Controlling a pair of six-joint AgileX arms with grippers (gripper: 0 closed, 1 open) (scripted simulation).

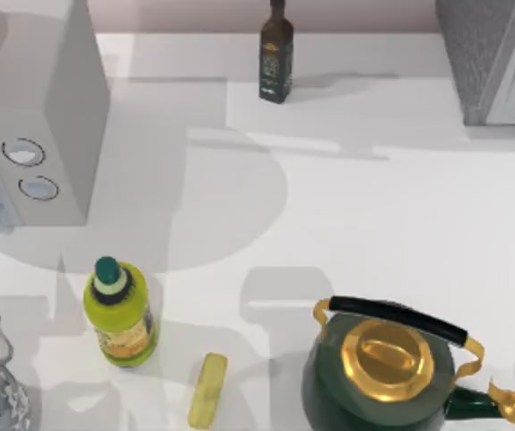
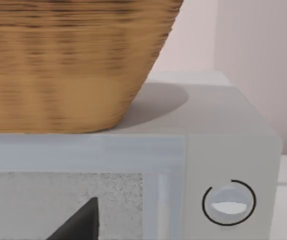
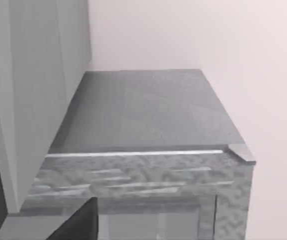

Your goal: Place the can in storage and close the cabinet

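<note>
You are looking at a rendered kitchen scene laid out on a white tabletop (image 1: 374, 206). A white microwave-like appliance (image 1: 60, 117) with two round knobs sits at the left, with a woven basket (image 2: 73, 60) on its top. A dark green kettle (image 1: 383, 377) with gold lid and trim stands near the front, a yellow-green bottle (image 1: 121, 312) and a dark bottle (image 1: 276, 54) stand apart, and the grey speckled cabinet (image 1: 491, 54) occupies the far right corner.
</note>
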